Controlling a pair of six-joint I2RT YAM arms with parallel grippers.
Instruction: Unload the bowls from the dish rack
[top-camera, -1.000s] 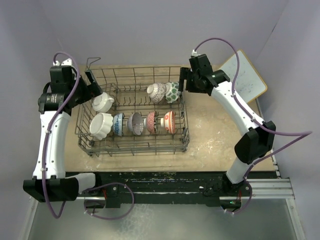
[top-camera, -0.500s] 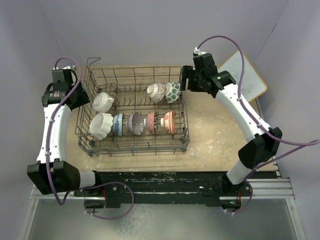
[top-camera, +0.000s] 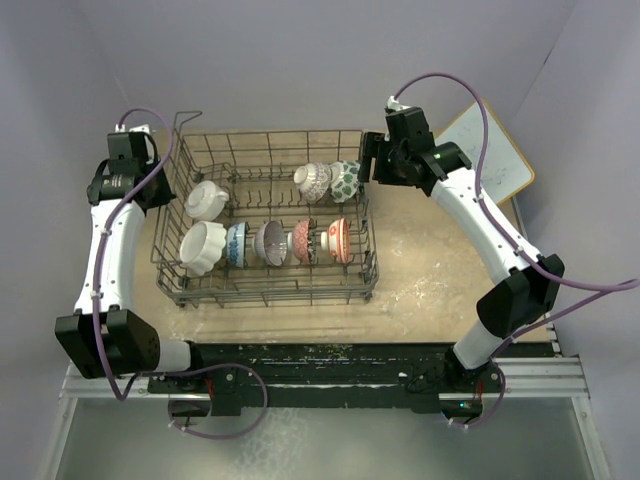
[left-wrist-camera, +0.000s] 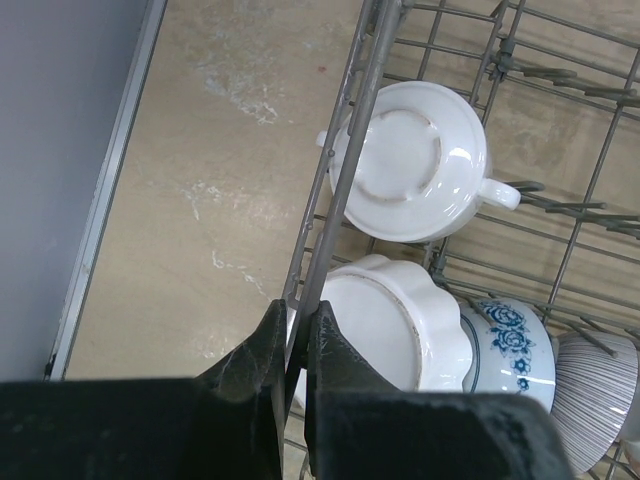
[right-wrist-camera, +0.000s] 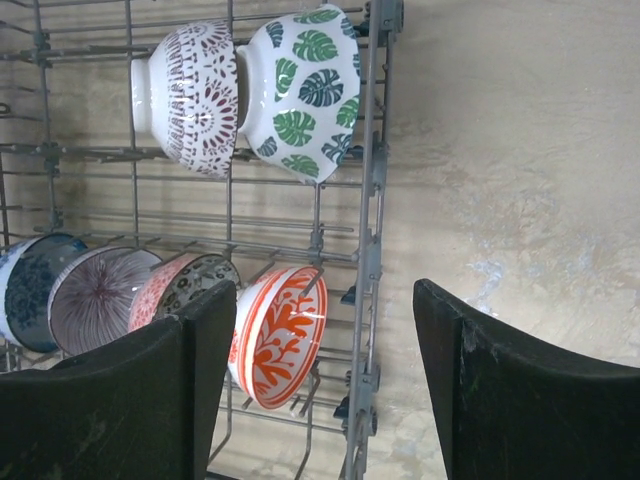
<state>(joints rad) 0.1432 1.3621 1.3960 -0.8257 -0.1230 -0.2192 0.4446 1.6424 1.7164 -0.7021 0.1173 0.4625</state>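
Observation:
The dish rack (top-camera: 270, 135) of dark wire stands mid-table with several bowls on edge between its prongs. At its left end are a white bowl (left-wrist-camera: 415, 160), a white scalloped bowl (left-wrist-camera: 385, 325) and a blue-flowered bowl (left-wrist-camera: 505, 345). My left gripper (left-wrist-camera: 297, 318) is shut on the rack's left rim wire (left-wrist-camera: 350, 120), next to the scalloped bowl. My right gripper (right-wrist-camera: 325, 295) hangs open over the rack's right wall (right-wrist-camera: 372, 200), straddling it above an orange bowl (right-wrist-camera: 278, 335). A green-leaf bowl (right-wrist-camera: 305, 90) and a purple-patterned bowl (right-wrist-camera: 190, 95) lie beyond it.
A tilted white board (top-camera: 495, 155) leans at the far right corner. Bare tabletop (right-wrist-camera: 520, 180) runs to the right of the rack. A metal strip (left-wrist-camera: 105, 190) edges the table on the left, close to the grey wall.
My left gripper has drawn back from the white bowl to the rack's left rim and closed on the wire. The right gripper has shifted only slightly and stays open.

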